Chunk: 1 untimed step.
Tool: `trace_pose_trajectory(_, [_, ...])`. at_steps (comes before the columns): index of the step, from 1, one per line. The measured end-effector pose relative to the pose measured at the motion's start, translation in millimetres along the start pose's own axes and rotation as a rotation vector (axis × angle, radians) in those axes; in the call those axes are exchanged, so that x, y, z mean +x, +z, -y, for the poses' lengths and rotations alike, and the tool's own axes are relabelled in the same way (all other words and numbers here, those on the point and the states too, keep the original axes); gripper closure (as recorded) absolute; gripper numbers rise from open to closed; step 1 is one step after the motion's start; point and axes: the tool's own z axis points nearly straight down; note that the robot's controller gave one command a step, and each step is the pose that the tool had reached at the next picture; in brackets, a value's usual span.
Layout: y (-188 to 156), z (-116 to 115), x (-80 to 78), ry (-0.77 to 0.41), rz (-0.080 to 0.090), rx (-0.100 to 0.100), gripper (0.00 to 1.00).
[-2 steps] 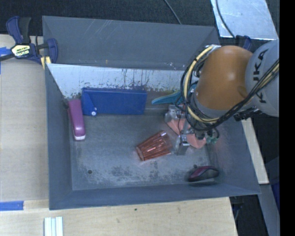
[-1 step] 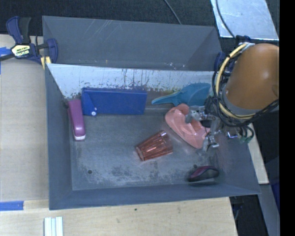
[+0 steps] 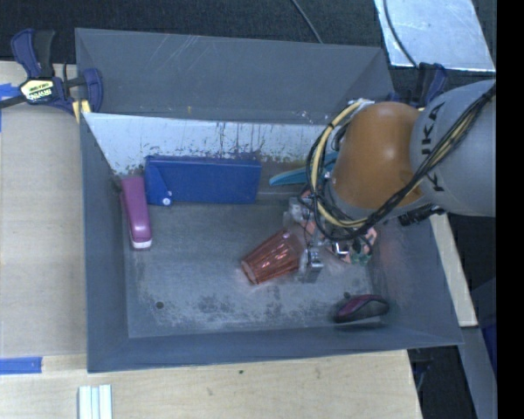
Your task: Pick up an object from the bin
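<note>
A red see-through ribbed cup (image 3: 271,259) lies on its side in the middle of the bin floor, its mouth towards the upper right. My gripper (image 3: 313,258) hangs low over the bin, right at the cup's right end and touching or nearly touching it. Most of the gripper is hidden under the arm's orange cover. A dark maroon and black object (image 3: 361,309) lies at the front right corner, below the gripper. A light blue thing (image 3: 286,179) pokes out by the back wall, just left of the arm.
A flat blue box (image 3: 202,182) leans along the back wall. A pink and purple stapler-like object (image 3: 137,211) lies by the left wall. The arm and its cables cover the bin's right side. Bare floor stretches across the front left.
</note>
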Motion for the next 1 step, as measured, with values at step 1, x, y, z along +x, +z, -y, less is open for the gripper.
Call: trace_pose_trajectory(1, [-38.8,44.8,-77.9,-0.237,0.022,0.011,0.0])
